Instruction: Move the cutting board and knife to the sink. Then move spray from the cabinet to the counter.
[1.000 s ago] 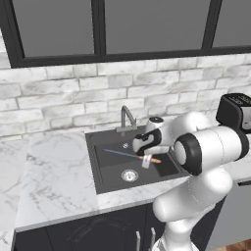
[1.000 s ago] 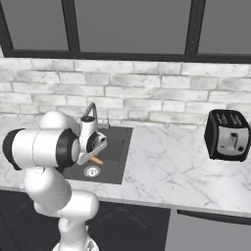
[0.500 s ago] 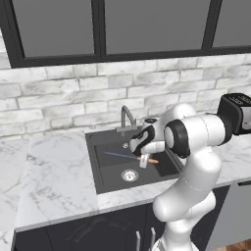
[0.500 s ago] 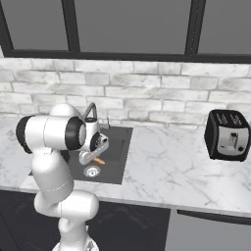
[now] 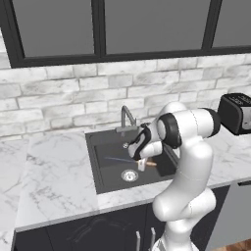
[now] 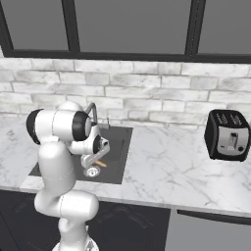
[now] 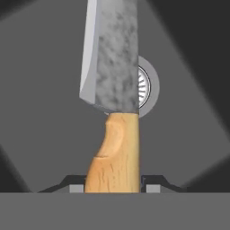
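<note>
Arm: bent forward from the base and down over the sink (image 5: 105, 162), elbow raised, hand above the basin.
Fingers (image 5: 141, 163): closed on the knife (image 5: 128, 161) at its tan handle; in the hand view, handle pinched between the two dark tips (image 7: 77, 188), blade pointing away from the hand.
Knife: held well above the black basin floor, roughly level, blade reaching toward the left side of the basin; in the hand view, grey mottled blade (image 7: 112, 58) crossing in front of the drain (image 7: 146, 85). Contact with the basin floor: none.
Sink: set in the white marble bench (image 5: 54, 181), round metal drain (image 5: 129, 175) near the front of the basin, well below the held knife.
Faucet (image 5: 127, 116): curved grey spout at the back rim, close behind the wrist.
Toaster (image 6: 227, 135): black, well apart on the bench to the right.
Backdrop: pale brick wall (image 5: 63, 98) under dark-framed windows (image 5: 98, 29).
</note>
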Motion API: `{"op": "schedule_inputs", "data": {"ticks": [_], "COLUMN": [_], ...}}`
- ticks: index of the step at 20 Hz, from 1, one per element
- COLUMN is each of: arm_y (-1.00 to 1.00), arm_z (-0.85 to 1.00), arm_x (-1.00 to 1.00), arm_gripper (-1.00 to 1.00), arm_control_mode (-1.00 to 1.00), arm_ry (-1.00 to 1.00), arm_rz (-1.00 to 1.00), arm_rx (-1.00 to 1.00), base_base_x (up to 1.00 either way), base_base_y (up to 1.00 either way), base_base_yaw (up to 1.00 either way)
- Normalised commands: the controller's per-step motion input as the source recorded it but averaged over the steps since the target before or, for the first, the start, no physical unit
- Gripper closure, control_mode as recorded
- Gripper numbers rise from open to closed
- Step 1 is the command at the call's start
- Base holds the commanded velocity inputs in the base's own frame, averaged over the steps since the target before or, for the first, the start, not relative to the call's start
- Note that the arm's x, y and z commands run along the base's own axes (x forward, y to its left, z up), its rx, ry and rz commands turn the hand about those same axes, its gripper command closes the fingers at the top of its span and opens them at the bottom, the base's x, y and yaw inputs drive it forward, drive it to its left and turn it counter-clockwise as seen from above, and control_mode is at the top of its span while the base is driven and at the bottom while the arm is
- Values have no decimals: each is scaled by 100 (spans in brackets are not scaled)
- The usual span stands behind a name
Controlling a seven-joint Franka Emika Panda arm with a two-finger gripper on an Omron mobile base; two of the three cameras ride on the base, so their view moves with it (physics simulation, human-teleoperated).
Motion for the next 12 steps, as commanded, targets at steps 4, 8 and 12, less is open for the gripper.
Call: {"op": "schedule_inputs", "data": {"ticks": [4, 8, 12], "arm_y": [0, 0, 0], "arm_z": [-26, -25, -8], "arm_x": [0, 2, 11], "arm_gripper": [100, 100, -100], "arm_control_mode": [-100, -100, -100], "arm_ry": [0, 0, 0], "arm_rz": [0, 0, 0], "arm_rx": [-2, -1, 0], "base_base_x": [0, 0, 0], "base_base_y": [0, 0, 0], "base_base_yaw": [0, 0, 0]}}
